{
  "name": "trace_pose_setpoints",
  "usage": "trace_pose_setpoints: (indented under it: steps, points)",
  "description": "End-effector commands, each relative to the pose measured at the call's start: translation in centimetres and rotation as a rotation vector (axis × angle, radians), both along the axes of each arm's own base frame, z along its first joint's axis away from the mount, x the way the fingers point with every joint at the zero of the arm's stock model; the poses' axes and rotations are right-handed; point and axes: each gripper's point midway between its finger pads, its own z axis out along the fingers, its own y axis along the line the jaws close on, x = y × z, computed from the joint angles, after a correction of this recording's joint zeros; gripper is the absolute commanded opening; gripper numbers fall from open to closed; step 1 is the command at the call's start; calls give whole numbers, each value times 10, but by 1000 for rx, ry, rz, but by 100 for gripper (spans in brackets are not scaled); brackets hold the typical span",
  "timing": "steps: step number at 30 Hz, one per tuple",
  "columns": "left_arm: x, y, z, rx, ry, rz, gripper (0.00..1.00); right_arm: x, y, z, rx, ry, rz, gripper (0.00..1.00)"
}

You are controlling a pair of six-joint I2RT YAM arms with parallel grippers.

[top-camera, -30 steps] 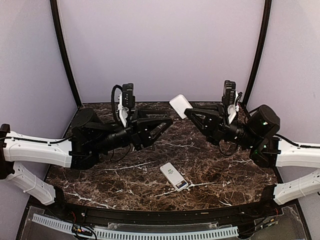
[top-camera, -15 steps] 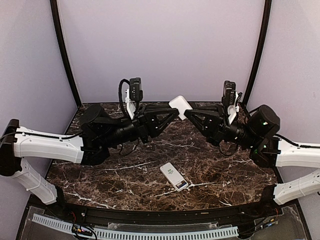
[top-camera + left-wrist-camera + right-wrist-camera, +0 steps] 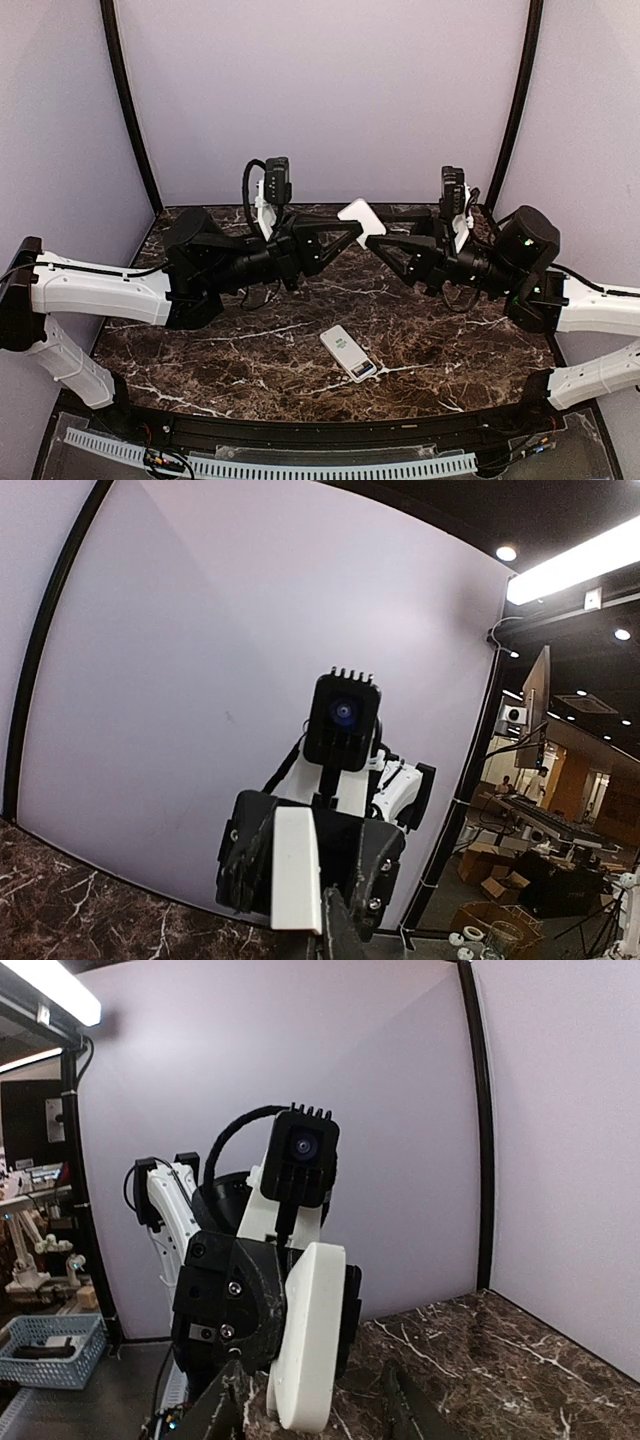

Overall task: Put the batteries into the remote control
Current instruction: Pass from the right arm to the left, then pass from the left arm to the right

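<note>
Seeing our left gripper (image 3: 350, 229) clamped tight on the flat white piece (image 3: 357, 214), our right gripper (image 3: 373, 241) just opposite, jaws slack around it.

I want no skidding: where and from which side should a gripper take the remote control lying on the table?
Probably best: grip the remote control across its narrow width, on the plain white middle, coming straight down. It lies flat and diagonal on the table, both long edges free, so align the grip square to them.
</note>
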Motion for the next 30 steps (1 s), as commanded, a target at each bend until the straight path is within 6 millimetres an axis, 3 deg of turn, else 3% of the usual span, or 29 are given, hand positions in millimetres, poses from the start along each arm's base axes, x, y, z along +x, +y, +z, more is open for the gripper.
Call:
trace_pose_setpoints:
  steps: [1,3,4,5,6,10,13,19,24,30]
  points:
    - [12,10,-4,92,58,39,0,-2,-16,-5,-182,-169,-105,52]
    - [24,15,-20,214,115,75,0,-3,-27,-16,-329,-282,-147,67]
    - [29,14,-40,321,157,86,0,-4,-32,-24,-411,-334,-151,76]
    - [34,18,-38,347,163,99,0,-4,-37,-31,-486,-391,-160,81]
    - [35,20,-59,440,193,94,0,-1,-42,-37,-552,-434,-173,84]
    - [25,21,-79,576,239,31,0,10,-47,-51,-714,-617,-213,97]
    - [20,17,-86,618,293,-25,0,15,-39,-58,-754,-713,-206,99]
    - [8,7,-104,697,368,-137,0,14,-18,-48,-668,-779,-178,99]
    - [6,3,-106,697,380,-167,0,18,-6,-75,-730,-692,-113,99]
    - [7,-2,-106,689,381,-183,0,3,0,-87,-662,-665,-40,97]
